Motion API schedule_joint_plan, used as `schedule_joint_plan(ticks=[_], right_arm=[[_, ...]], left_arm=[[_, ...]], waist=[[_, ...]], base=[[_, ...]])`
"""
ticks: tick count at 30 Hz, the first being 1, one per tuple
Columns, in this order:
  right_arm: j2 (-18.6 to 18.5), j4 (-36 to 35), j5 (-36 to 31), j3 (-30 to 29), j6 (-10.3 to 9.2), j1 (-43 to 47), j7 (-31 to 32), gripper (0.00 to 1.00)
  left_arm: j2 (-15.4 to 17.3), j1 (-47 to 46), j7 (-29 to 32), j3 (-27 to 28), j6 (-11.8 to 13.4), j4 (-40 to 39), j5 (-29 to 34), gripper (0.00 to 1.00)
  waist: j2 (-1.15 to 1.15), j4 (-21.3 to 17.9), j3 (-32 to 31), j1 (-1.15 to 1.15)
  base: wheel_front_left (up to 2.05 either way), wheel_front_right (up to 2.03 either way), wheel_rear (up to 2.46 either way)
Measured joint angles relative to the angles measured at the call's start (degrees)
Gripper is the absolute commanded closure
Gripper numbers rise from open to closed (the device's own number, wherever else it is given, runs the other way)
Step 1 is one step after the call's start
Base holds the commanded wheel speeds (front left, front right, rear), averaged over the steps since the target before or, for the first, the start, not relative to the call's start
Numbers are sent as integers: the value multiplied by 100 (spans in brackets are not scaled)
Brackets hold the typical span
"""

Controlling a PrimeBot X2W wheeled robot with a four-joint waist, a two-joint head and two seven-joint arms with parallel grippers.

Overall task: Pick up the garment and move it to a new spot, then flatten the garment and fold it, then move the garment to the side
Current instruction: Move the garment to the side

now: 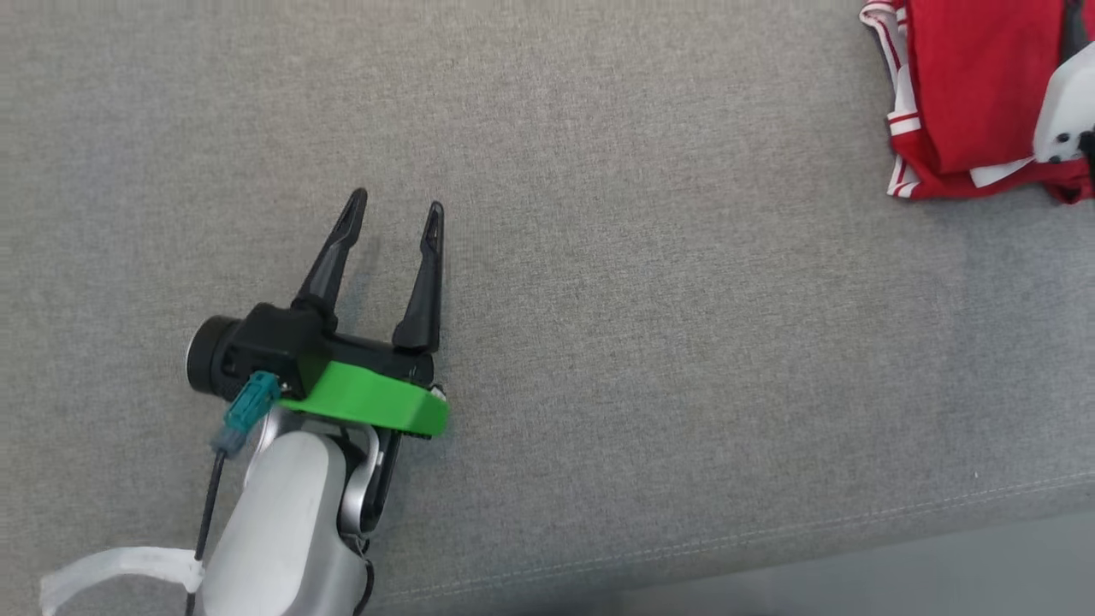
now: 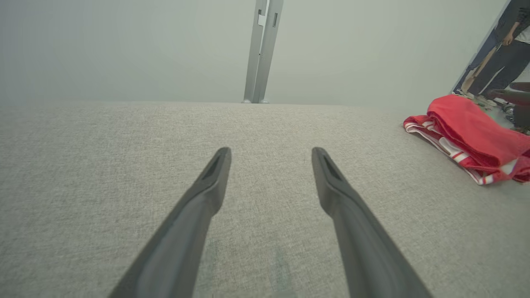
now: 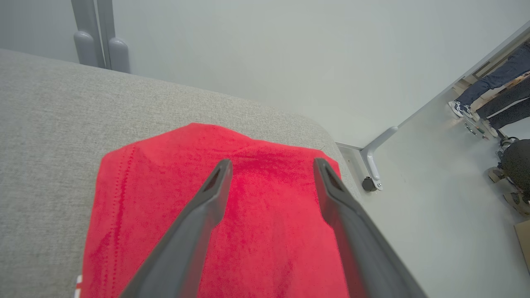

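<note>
The garment [image 1: 975, 94] is red with white striped trim, folded into a compact stack at the far right of the grey fabric surface [image 1: 642, 299]. My right gripper [image 3: 271, 165] hovers just over the red garment [image 3: 248, 215], open, with nothing between its fingers; its pale housing [image 1: 1065, 103] shows at the right edge of the head view. My left gripper [image 1: 395, 205] stands open over bare fabric at the lower left, well away from the garment [image 2: 472, 136], which lies off to its right.
The surface's seamed front edge [image 1: 770, 535] runs along the bottom right. A grey post [image 2: 261, 49] rises beyond the far edge. Past the right edge lies pale floor with a caster bracket [image 3: 372, 165], and people's legs [image 3: 492, 95] stand further off.
</note>
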Motion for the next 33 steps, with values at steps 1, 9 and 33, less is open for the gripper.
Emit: schedule_joint_plan(ticks=[1, 9, 33], right_arm=[[33, 20, 99, 67, -1, 64, -115, 0], [426, -37, 898, 208, -1, 692, -611, 0], [1549, -2168, 2681, 368, -5, 3971, -1095, 0]], left_arm=[[-16, 66, -1, 41, -10, 3, -146, 0], [-26, 450, 1, 400, 134, 405, -571, 0], [437, 1513, -2, 864, 323, 926, -739, 0]], waist=[[0, 5, -83, 0], [0, 62, -734, 0], [0, 743, -2697, -1]], base=[[0, 0, 0], [0, 0, 0], [0, 0, 0]])
